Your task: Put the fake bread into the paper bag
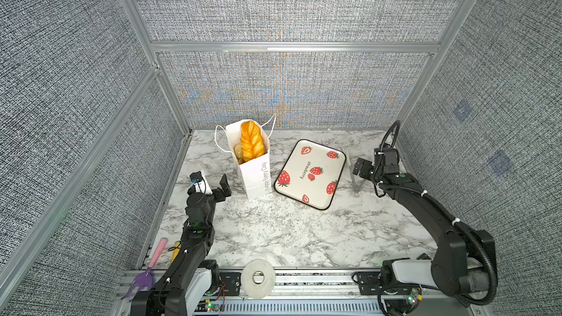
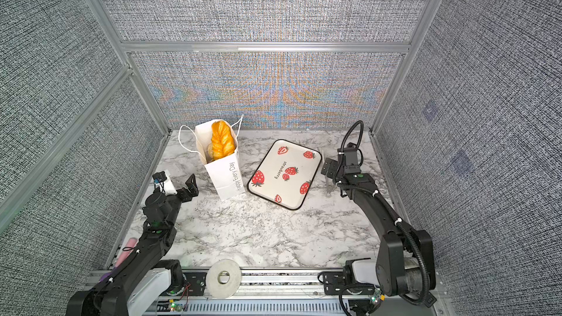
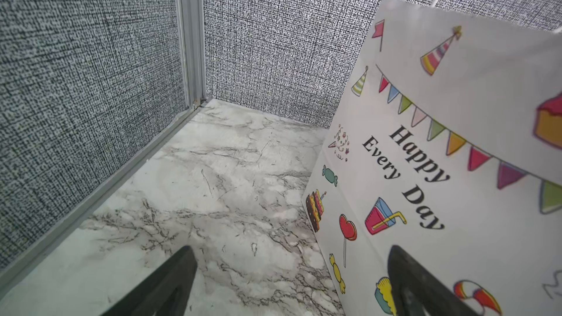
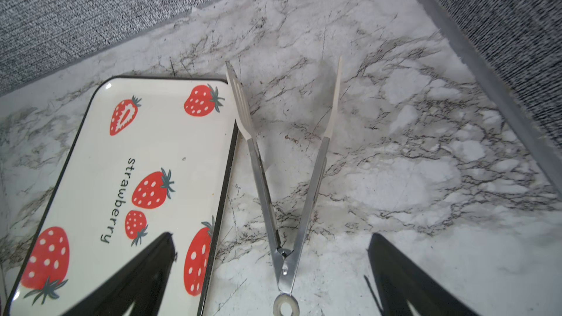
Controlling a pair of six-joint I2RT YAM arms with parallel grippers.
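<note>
The paper bag (image 1: pixel 254 177) (image 2: pixel 226 179) stands upright at the back left of the marble table, its mouth open. A long braided piece of fake bread (image 1: pixel 251 141) (image 2: pixel 222 142) sticks up out of it, with a smaller roll (image 1: pixel 238 151) beside it inside. My left gripper (image 1: pixel 214 186) (image 2: pixel 181 188) is open and empty just left of the bag's base. In the left wrist view the left gripper (image 3: pixel 290 249) has one finger in front of the bag's printed side (image 3: pixel 456 183). My right gripper (image 1: pixel 361 168) (image 2: pixel 329 169) (image 4: pixel 270 235) hangs open and empty over metal tongs (image 4: pixel 313 177).
A strawberry-print tray (image 1: pixel 324 159) (image 2: pixel 301 159) (image 4: pixel 170 147) lies bare between the bag and the tongs (image 1: pixel 355 182). A tape roll (image 1: pixel 258 279) sits at the front rail. A pink-handled purple fork (image 1: pixel 152 264) and a yellow object (image 1: pixel 175 249) lie front left. Grey walls enclose three sides.
</note>
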